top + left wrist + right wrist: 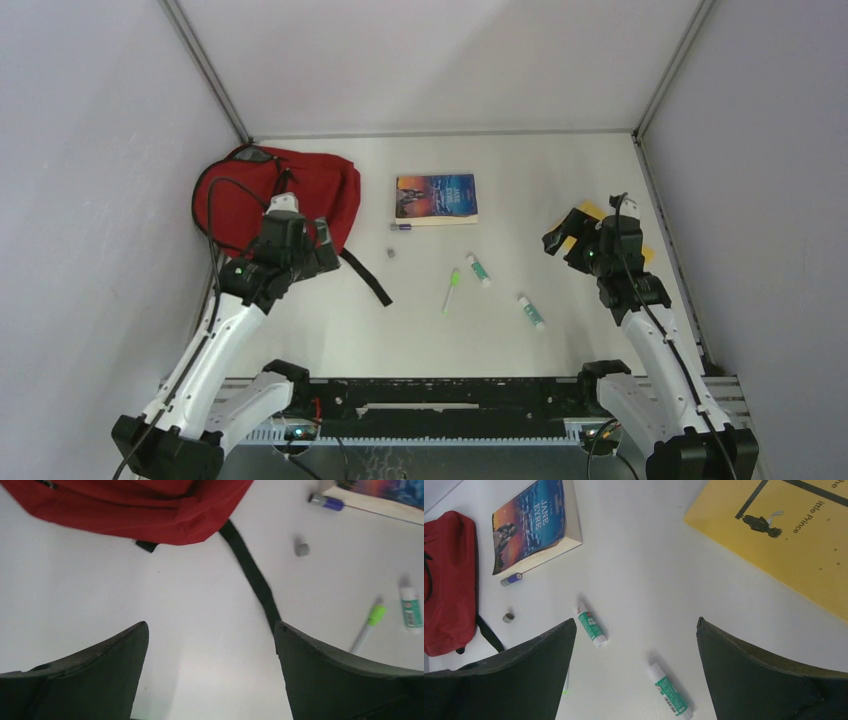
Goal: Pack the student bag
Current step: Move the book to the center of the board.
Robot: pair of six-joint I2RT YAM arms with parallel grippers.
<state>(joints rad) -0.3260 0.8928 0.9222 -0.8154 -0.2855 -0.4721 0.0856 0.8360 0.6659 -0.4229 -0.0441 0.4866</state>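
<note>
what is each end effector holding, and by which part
Nothing is held. The left end effector is open above the table beside the student bag; the right end effector is open and empty.

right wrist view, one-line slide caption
Open right gripper overlooking glue sticks, Jane Eyre paperback, yellow book and student bag.

The paperback [531, 525] at the far middle of the tabletop reads "JANE EYRE" on its cover. The yellow book [794, 545] at the far right shows "Prince", with cut-off letters "ittle" and "he". The print on the glue sticks' [591, 625] labels is too small to read.
</note>
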